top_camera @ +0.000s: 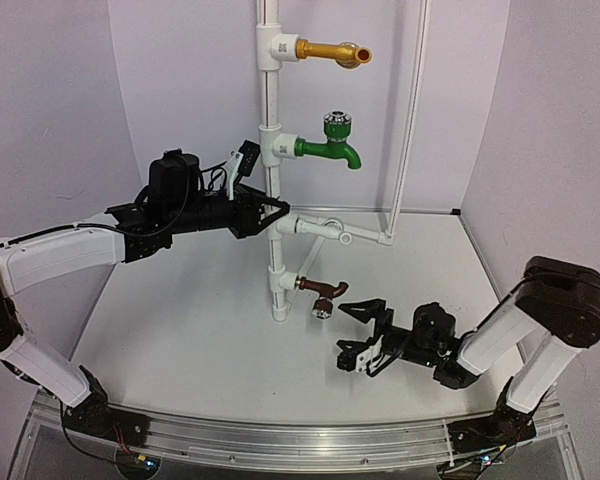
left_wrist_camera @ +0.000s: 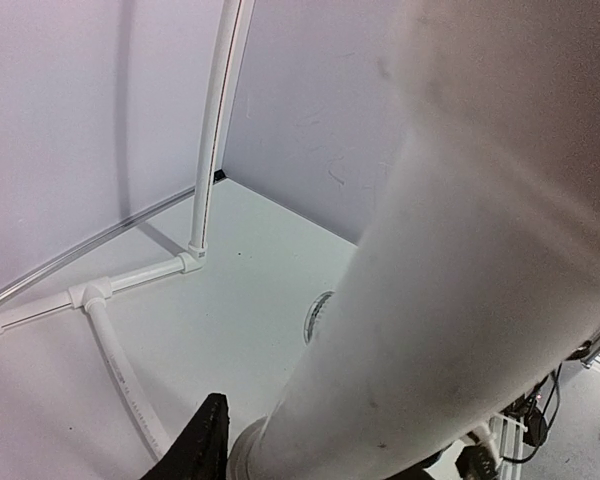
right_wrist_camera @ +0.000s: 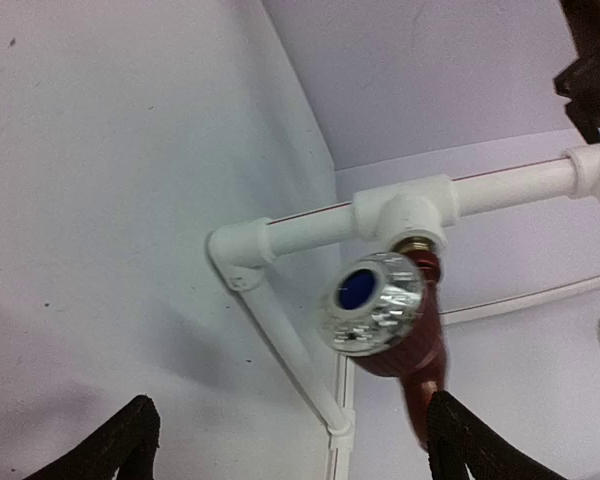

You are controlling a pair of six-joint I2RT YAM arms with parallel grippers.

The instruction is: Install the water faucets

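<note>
The small copper tap (top_camera: 318,291) sits in the lowest tee (top_camera: 282,283) of the white upright pipe (top_camera: 268,100), close above the surface (top_camera: 200,340). Its spout points toward 3 o'clock and its round silver knob (right_wrist_camera: 370,303) faces the near edge. The right pincer (top_camera: 358,334) hovers just off the tap at about 4 o'clock, spread wide and gripping nothing, with a small gap to the knob. The left pincer (top_camera: 272,213) comes in from 9 o'clock and pinches the upright pipe midway up, below the green faucet (top_camera: 330,149) and the gold faucet (top_camera: 332,52). A side branch (top_camera: 355,237) runs toward 3 o'clock to a thin upright tube (top_camera: 410,110) near the back corner. Bare surface spreads from the pipe's foot toward 6 and 8 o'clock, as far as the aluminium rail (top_camera: 280,440). Walls close in at the back and both sides.
</note>
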